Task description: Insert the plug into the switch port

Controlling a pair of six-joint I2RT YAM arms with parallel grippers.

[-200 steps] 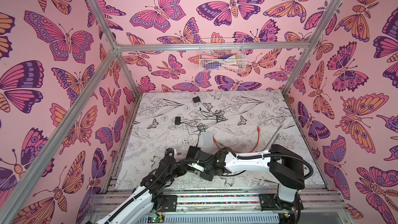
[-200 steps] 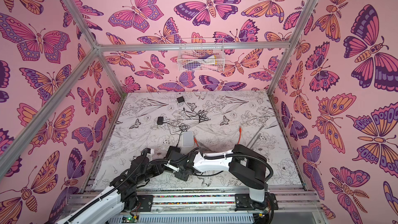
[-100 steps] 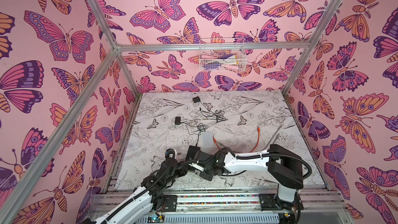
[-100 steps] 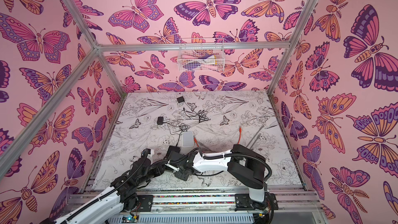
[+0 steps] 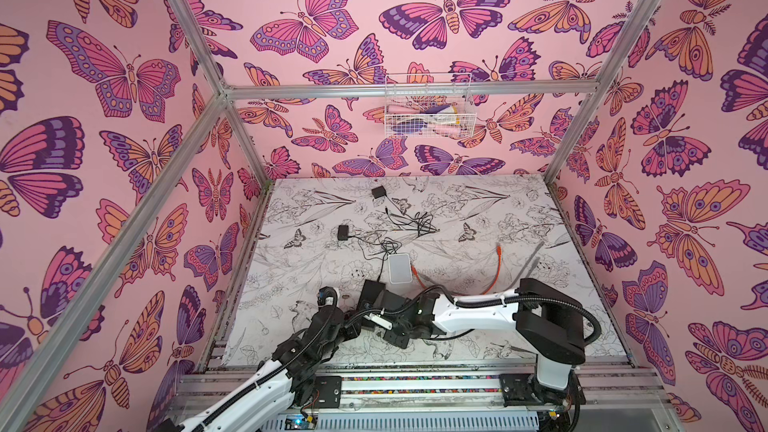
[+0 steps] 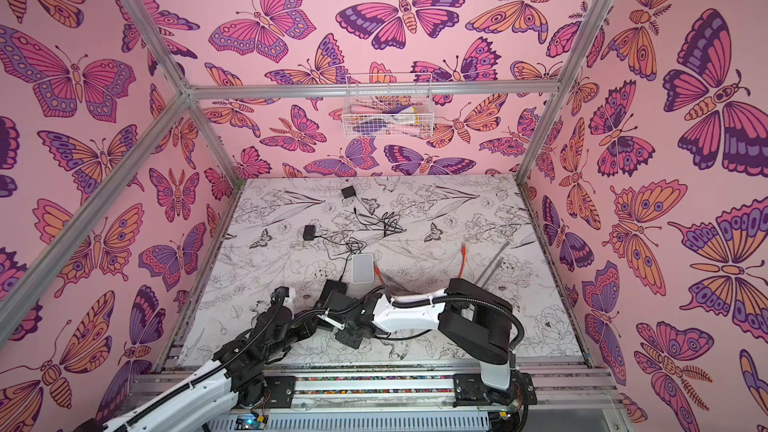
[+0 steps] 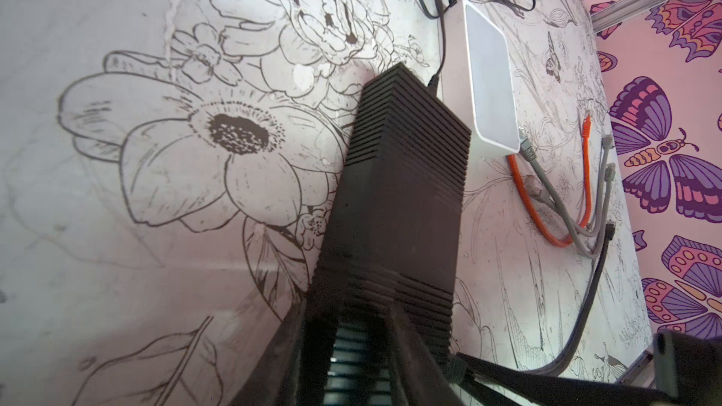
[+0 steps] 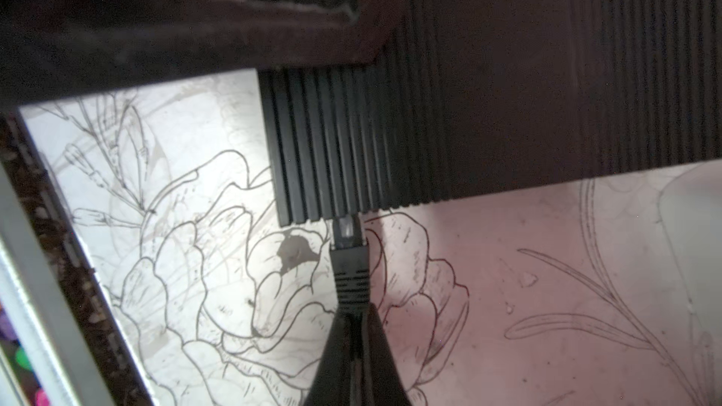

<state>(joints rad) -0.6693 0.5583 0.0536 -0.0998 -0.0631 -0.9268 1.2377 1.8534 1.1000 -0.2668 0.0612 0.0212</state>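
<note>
Plug: the black moulded network plug (image 8: 347,255), clear at its tip, points straight out ahead of the right gripper (image 8: 356,320). The gripper's two dark fingers are pinched together on the plug's ribbed boot.
Contact: the clear tip meets a long edge of the black ribbed rectangular switch box (image 8: 488,91), close to one corner. How deep it sits in the port cannot be told.
Switch: it lies flat on the white flower-printed table (image 5: 457,218), near the table's front edge in both top views.
Left gripper (image 7: 351,322): at the switch's near end, one finger over its ribbed top face.
Arms: the right arm reaches across the middle, bringing both grippers together at the switch.
Neighbours: a white rounded flat box (image 7: 490,80) lies just beside the switch's far end. An orange cable (image 7: 523,197) and grey cables (image 7: 547,189) trail from the box's edge.
</note>
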